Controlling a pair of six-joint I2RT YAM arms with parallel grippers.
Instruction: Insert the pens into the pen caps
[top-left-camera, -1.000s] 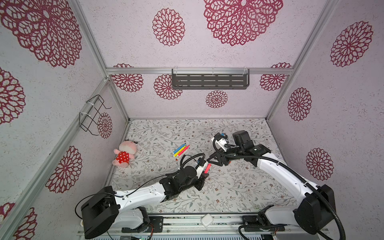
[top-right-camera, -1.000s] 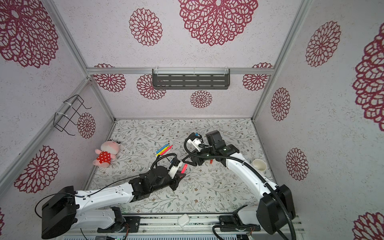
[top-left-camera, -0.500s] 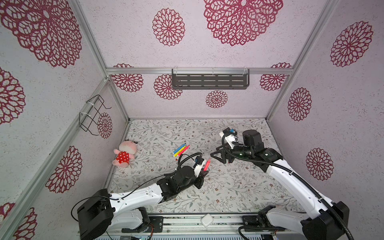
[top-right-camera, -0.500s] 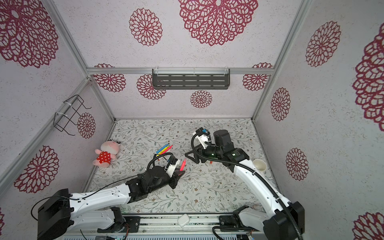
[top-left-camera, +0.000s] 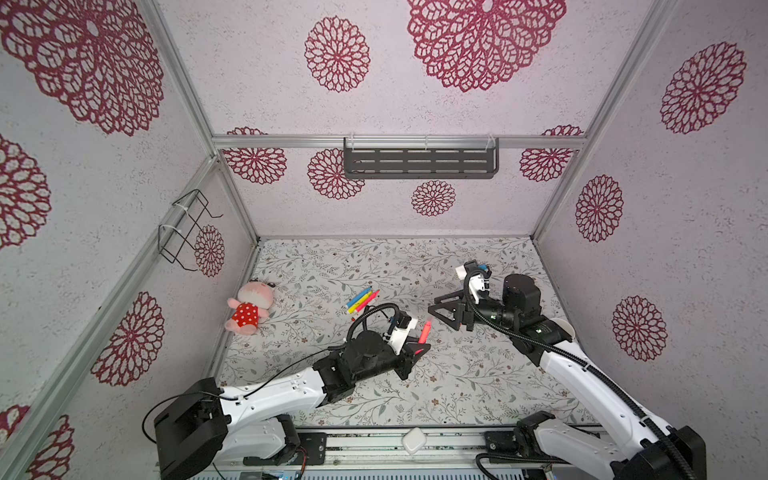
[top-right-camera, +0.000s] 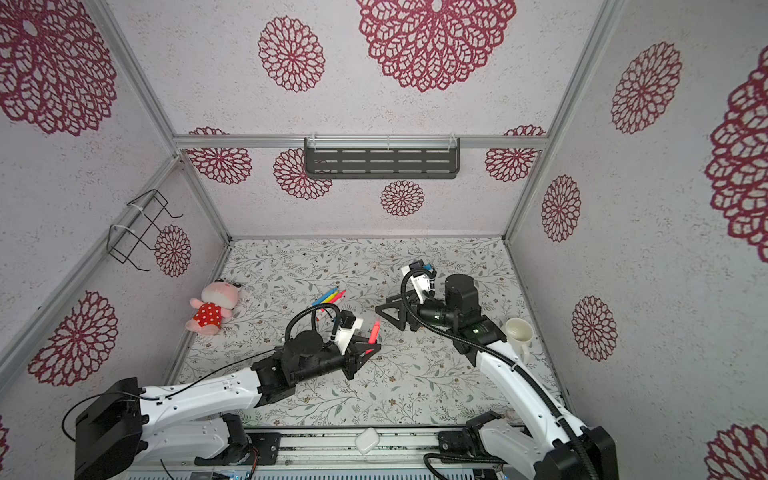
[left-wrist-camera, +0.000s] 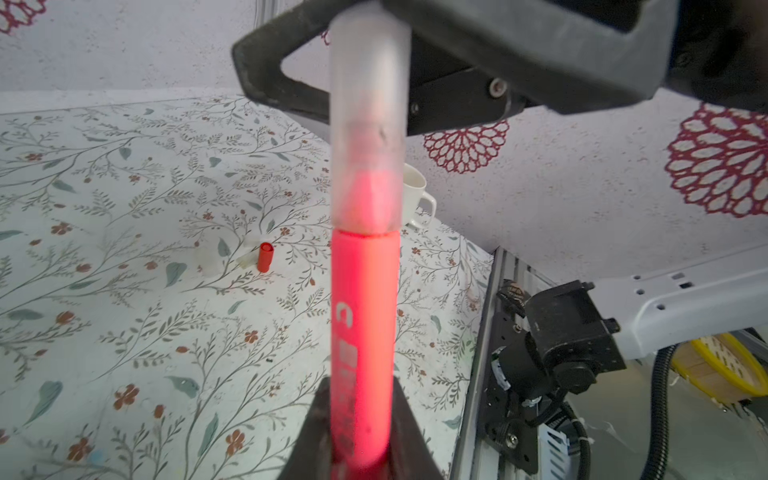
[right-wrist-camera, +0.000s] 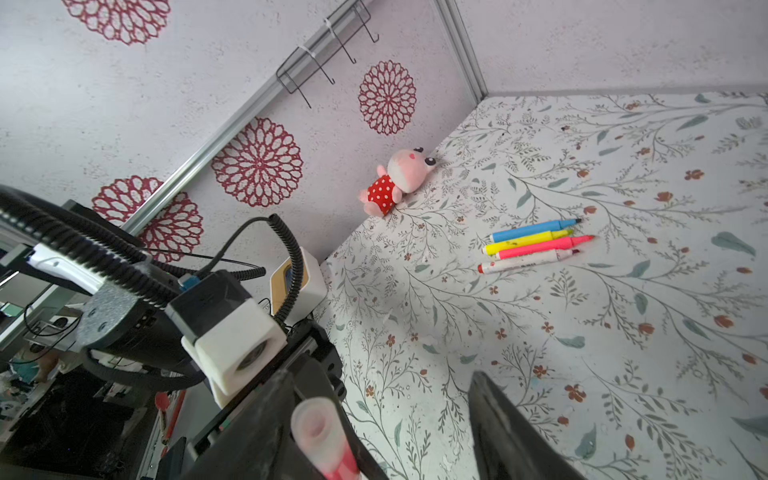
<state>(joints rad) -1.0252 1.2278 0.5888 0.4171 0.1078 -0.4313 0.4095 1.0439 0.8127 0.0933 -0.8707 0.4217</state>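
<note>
Currently I am reading one pen as finished. The left gripper (top-left-camera: 417, 352) is pressing its jaws together on the lower barrel of the pink pen (left-wrist-camera: 361, 316) and holding it upright above the table (top-left-camera: 457, 386). The clear cap (left-wrist-camera: 365, 124) is sitting over the pen's tip, flush against the barrel shoulder in the left wrist view — I am judging it seated, though I cannot confirm a click. The right gripper (top-left-camera: 443, 312) is standing with jaws spread just beside the capped end, gripping nothing; the right wrist view is showing the cap between the jaws with open space on one side.

Four pens are waiting in a tight row on the table beyond the left gripper: the blue pen (right-wrist-camera: 534, 229), the yellow pen (right-wrist-camera: 528, 240), a second pink pen (right-wrist-camera: 544, 247) and a pale pen (right-wrist-camera: 525, 261) with red ends — all appearing uncapped. Loose caps are lying on the side where the mug (top-right-camera: 517, 332) stands: a red cap (left-wrist-camera: 264, 257) and at least one whitish cap (left-wrist-camera: 208, 259); I cannot count the rest. I am rating the task as roughly one fifth done, and the capped pen is not yet set down.
</note>
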